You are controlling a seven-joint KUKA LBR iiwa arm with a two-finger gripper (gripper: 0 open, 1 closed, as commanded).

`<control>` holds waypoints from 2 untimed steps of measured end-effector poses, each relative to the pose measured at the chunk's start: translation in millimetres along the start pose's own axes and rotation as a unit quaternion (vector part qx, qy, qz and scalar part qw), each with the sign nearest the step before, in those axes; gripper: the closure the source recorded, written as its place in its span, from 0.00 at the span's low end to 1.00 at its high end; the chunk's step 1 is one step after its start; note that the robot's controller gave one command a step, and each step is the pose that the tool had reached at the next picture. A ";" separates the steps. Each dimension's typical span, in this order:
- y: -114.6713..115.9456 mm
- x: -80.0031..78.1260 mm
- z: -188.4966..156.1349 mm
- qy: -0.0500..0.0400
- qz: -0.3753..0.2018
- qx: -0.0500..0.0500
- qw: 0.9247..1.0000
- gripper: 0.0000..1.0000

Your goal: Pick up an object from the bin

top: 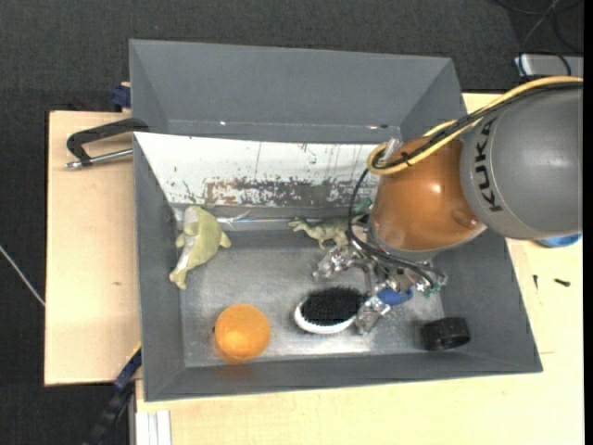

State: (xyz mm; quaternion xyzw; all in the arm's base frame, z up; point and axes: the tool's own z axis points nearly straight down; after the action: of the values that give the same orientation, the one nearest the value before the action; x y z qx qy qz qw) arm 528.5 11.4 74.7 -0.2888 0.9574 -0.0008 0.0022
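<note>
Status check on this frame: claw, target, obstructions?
Claw low over bin floor, right of centre, at right end of black oval brush. Green toy lizard just behind it; small black block to its right.

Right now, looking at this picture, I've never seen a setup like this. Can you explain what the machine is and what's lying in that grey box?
One camera looks down from above, slightly from one side. The big grey shape on the right is a robot arm with a rounded orange cover at its wrist. Below that is its gripper, the tool it uses for picking things up.

The arm reaches into a grey metal bin. The gripper is low over the floor, next to a white oval brush with black bristles. Also in the bin are an orange ball, a pale yellow toy animal, a small green toy lizard and a small black wheel-like piece.

I can't tell whether it holds anything.
</note>
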 end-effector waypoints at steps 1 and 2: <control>0.5 -1.5 -0.9 -0.002 0.000 0.000 1.000 1.00; -0.4 -4.4 -65.5 -0.003 0.000 0.001 1.000 1.00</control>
State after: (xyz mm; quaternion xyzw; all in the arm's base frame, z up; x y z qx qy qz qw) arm 532.1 13.5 140.2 -0.2886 0.9574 -0.0008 0.0052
